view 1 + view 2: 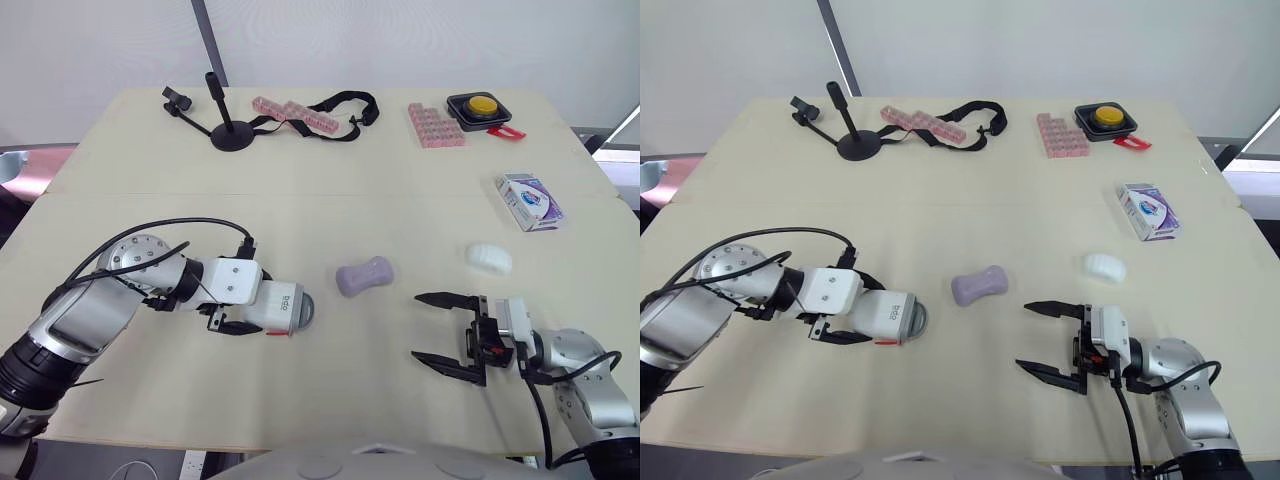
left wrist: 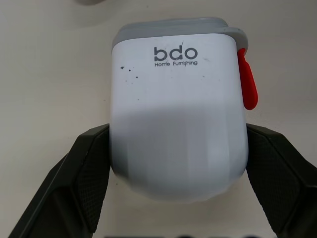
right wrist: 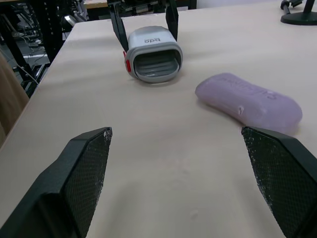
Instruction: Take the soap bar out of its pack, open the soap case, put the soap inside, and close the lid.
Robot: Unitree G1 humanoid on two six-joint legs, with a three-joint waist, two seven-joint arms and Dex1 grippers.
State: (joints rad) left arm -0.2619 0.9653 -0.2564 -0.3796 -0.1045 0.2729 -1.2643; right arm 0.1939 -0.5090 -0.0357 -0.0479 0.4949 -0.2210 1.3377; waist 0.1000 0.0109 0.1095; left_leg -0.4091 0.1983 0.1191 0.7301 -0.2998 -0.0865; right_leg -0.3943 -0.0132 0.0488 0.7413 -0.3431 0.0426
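Lilac waisted soap bar (image 1: 364, 276) lies unwrapped on beige table (image 1: 150, 400). Left gripper (image 2: 178, 131) clamps white plastic soap case with grey rim (image 1: 285, 305) just left of soap. Right gripper (image 1: 420, 326) near soap's right, fingers spread, empty.

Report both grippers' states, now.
Left gripper: closed on the white soap case.
Right gripper: open, holding nothing.

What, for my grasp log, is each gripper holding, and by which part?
The left gripper holds the white soap case by its two opposite sides, one finger on each. The right gripper is open and holds nothing.
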